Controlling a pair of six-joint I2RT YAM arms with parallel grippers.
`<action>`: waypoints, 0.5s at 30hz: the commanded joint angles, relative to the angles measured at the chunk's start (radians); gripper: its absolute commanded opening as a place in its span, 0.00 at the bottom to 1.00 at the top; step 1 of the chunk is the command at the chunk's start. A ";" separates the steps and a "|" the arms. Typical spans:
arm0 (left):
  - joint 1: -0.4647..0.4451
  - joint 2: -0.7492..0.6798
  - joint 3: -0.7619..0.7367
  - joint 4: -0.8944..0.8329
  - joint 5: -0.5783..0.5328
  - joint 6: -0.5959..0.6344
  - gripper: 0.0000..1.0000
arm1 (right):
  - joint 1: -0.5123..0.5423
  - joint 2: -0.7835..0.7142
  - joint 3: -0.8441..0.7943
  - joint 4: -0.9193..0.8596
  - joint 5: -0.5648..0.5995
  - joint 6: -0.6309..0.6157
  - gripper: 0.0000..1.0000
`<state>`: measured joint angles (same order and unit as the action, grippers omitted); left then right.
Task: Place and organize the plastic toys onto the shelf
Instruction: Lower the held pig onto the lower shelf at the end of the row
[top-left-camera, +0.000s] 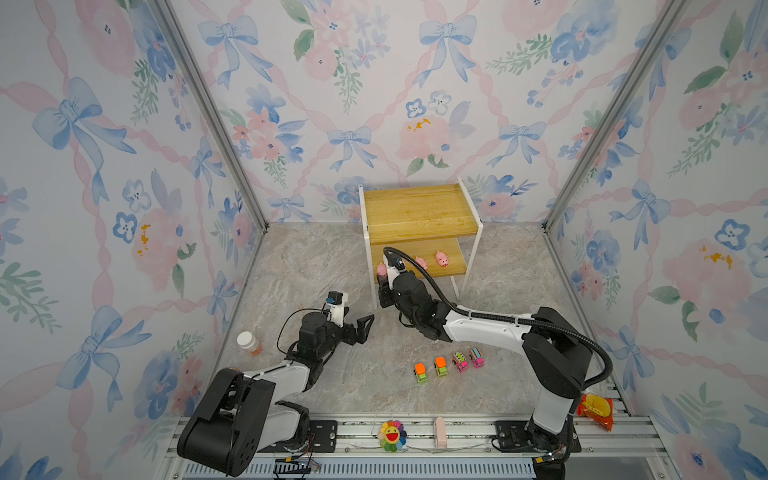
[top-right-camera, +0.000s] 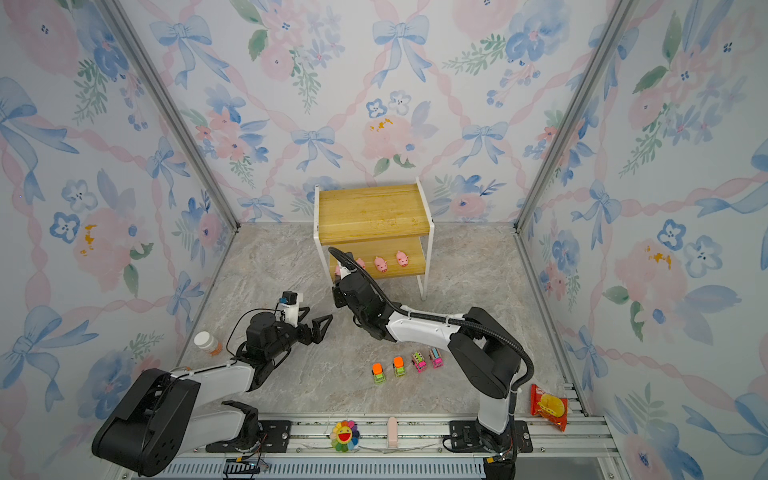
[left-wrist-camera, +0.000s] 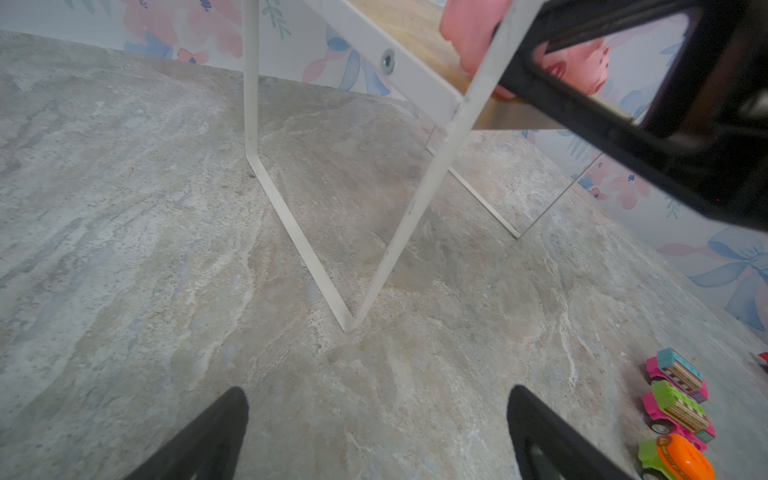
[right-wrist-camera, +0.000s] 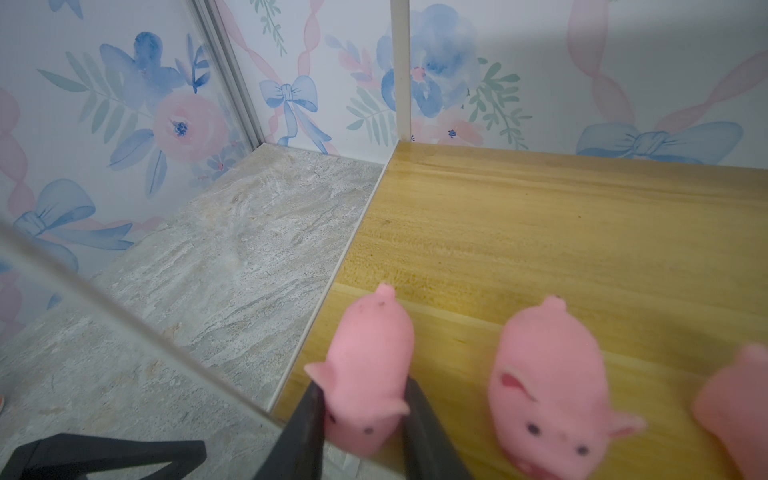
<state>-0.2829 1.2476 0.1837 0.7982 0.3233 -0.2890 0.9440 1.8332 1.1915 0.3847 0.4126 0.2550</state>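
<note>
Right gripper (right-wrist-camera: 361, 390) grips a pig (right-wrist-camera: 370, 353) at the lower board's (right-wrist-camera: 582, 232) front left corner, beside another pig (right-wrist-camera: 548, 382); advise release only once it sits flat, then straight withdrawal; left gripper (top-left-camera: 360, 328) stands spread, empty.

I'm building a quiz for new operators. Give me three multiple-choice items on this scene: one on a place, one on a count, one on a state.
1. The pink pigs stand on the: A top board; B lower board; C table.
2. Count of toy trucks: A two; B three; C four.
3. The left pincer is: A open, empty; B shut on a truck; C shut on the bottle.
B: they line the lower board. C: four stand in a row. A: its fingers stand apart, nothing between.
</note>
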 joint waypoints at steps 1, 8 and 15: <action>-0.004 0.007 0.018 -0.006 0.015 0.012 0.98 | -0.013 0.012 0.016 -0.002 -0.006 0.009 0.33; -0.004 0.006 0.017 -0.009 0.014 0.013 0.98 | -0.014 0.003 0.004 -0.001 0.004 0.009 0.36; -0.004 0.007 0.017 -0.008 0.013 0.013 0.98 | -0.019 -0.002 -0.010 0.008 0.002 0.015 0.40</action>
<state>-0.2829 1.2476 0.1837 0.7982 0.3233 -0.2886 0.9417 1.8332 1.1912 0.3855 0.4122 0.2554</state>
